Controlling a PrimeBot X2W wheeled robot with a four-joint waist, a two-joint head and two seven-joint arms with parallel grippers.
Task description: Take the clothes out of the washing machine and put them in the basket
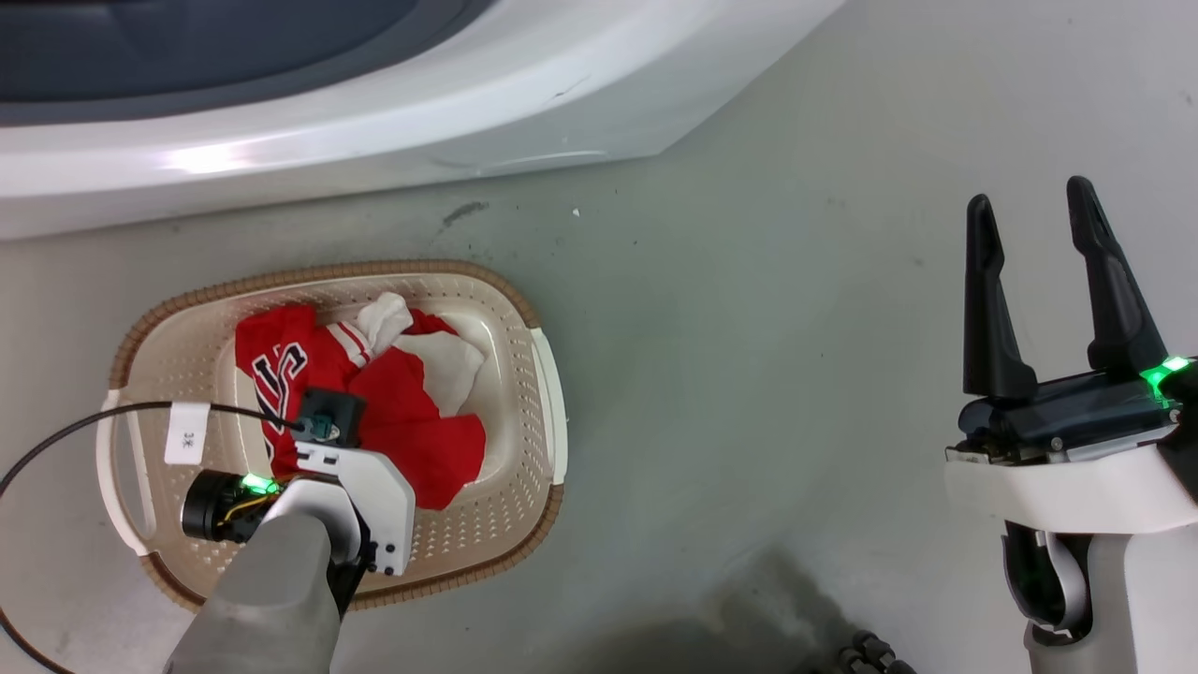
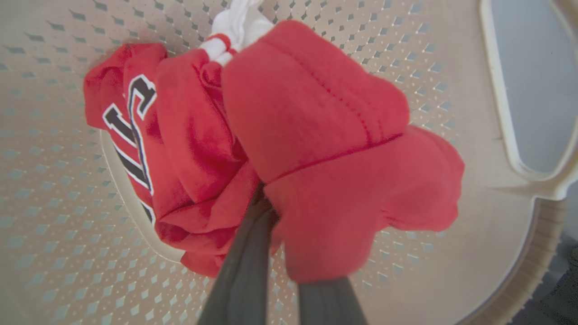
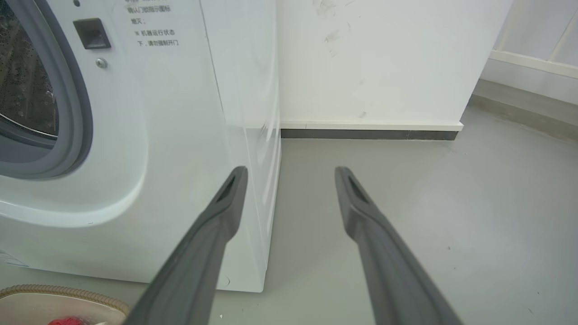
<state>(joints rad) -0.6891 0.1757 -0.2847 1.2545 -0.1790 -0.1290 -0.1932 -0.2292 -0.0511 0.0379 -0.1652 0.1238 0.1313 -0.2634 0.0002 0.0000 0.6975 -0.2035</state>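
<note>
1. Right up at the lens in the left wrist view, two dark fingers (image 2: 244, 271) are poking into red fabric. The left gripper (image 2: 276, 212) is pinching a fold of the clothes (image 2: 316, 113), jaws nearly together and cloth bunching over the tips.
2. The clothes are lying in a crumpled heap on the bottom of the basket (image 1: 513, 468), roughly mid-basket and directly under the left wrist. The striped trim (image 1: 351, 342) is pointing toward the washer (image 1: 374, 122).
3. Handling guess: soft, light and floppy, not fragile at all. Any fold is going to work as a grab spot, but a thick seam or the trim is probably safer, since thin jersey could slide out of a small pinch. It may also cling to the fingers on release.
4. The right gripper (image 1: 1029, 201) is hanging wide apart with nothing in it, over bare floor (image 1: 749, 374), well apart from the basket.
5. The washer is standing just beyond the basket. Its drum (image 3: 22, 81) is looking dark, so it's impossible to tell if anything's inside.
</note>
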